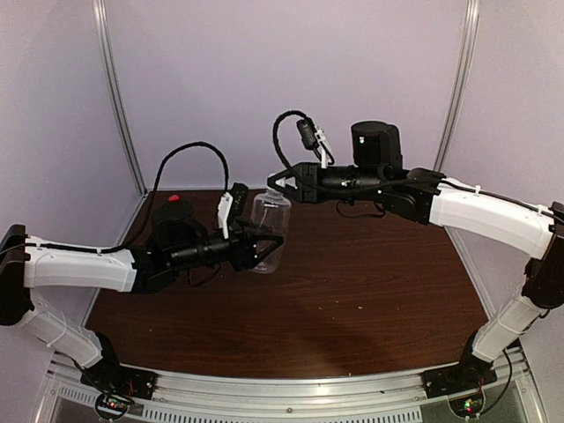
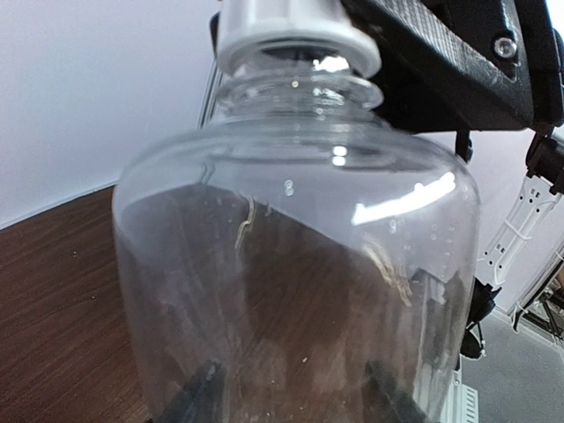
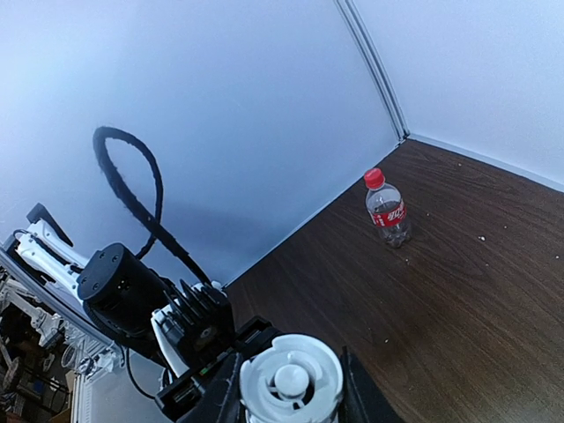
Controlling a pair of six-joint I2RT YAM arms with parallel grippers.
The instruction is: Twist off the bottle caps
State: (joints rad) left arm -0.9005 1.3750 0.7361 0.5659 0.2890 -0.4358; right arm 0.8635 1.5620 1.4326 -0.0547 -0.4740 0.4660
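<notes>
The taller clear bottle is held upright in the air above the middle of the table, with no label. My left gripper is shut on its lower body; its dark fingers show through the plastic in the left wrist view. The white cap sits on the bottle's neck, and my right gripper is shut on it from the right, one finger on each side. The small bottle with a red label and red cap stands alone at the back left, behind the left arm.
Pale walls with a metal corner post close in the back and sides of the dark wooden table. A looped black cable arches above the right wrist.
</notes>
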